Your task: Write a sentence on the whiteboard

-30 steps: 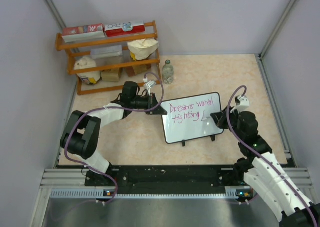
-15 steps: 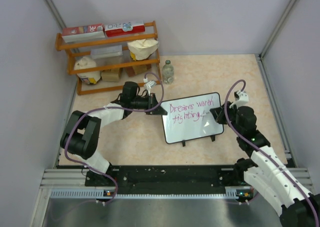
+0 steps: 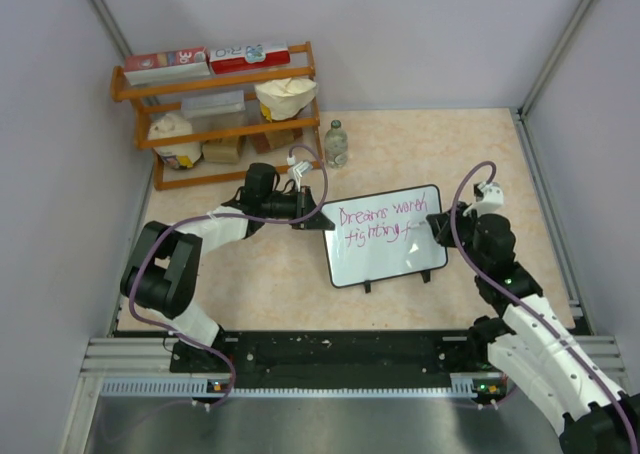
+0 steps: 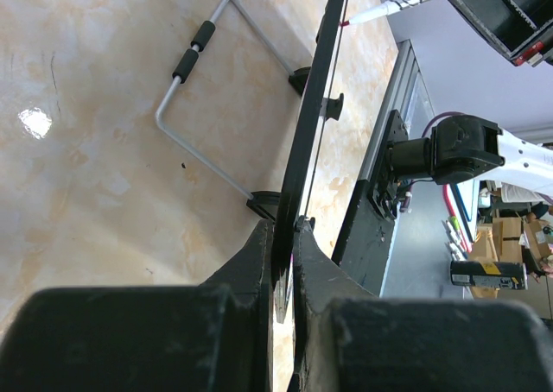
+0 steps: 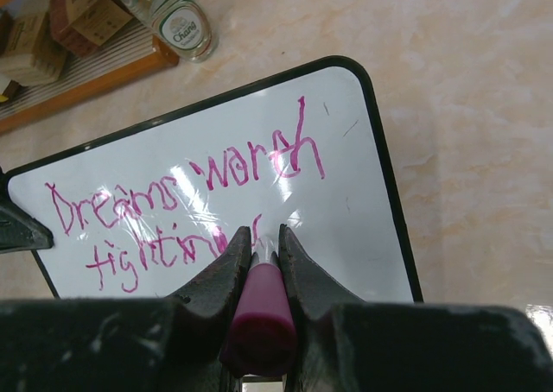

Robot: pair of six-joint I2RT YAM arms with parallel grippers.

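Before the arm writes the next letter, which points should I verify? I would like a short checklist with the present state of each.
1. Left claw shut on the whiteboard edge: ok.
2. Right claw shut on the marker: ok.
3. Marker tip on the board face: ok, seen from the left wrist.
4. Wire stand unfolded behind the board: ok.
5. Sentence complete: not ok; only one stroke follows "fighting".
6. Free space right of that stroke: ok.
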